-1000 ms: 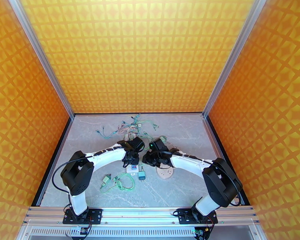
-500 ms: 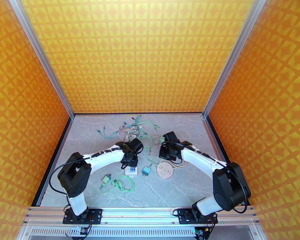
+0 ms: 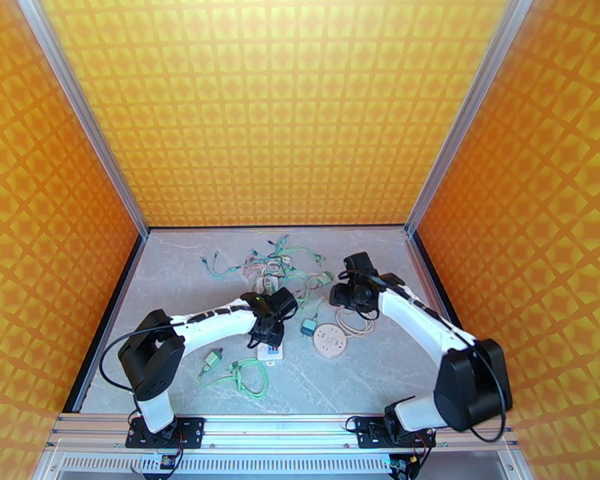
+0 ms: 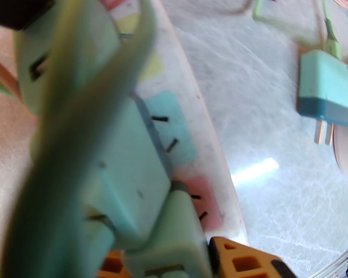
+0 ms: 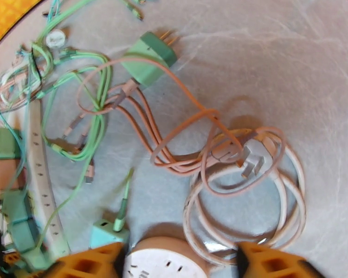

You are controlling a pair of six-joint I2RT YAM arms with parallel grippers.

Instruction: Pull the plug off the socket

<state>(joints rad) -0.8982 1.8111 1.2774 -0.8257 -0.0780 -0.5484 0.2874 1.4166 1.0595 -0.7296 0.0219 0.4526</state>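
Note:
The white socket strip [image 3: 270,351] lies at centre front, and my left gripper [image 3: 266,334] is down on it. In the left wrist view the strip [image 4: 192,107] has coloured sockets, and the orange fingertips [image 4: 241,261] flank a mint plug [image 4: 174,237] seated in it. How tightly they press it is unclear. A blurred green cable hangs across that view. The teal plug [image 3: 308,328] [image 4: 325,86] lies loose on the table right of the strip, prongs bare. My right gripper [image 3: 350,295] [image 5: 178,265] is open and holds nothing, above and beyond the teal plug [image 5: 108,233].
A round beige socket disc [image 3: 330,342] [image 5: 162,255] sits right of the teal plug, with a coiled white cable [image 5: 276,205] beside it. A heap of green and pink cables [image 3: 276,262] lies further back. A green cable loop [image 3: 244,370] lies front left. Orange walls enclose the table.
The right gripper opened, let go of the teal plug and drew back to the right. The plug now lies on the table, clear of the strip. The left gripper and strip shifted slightly right.

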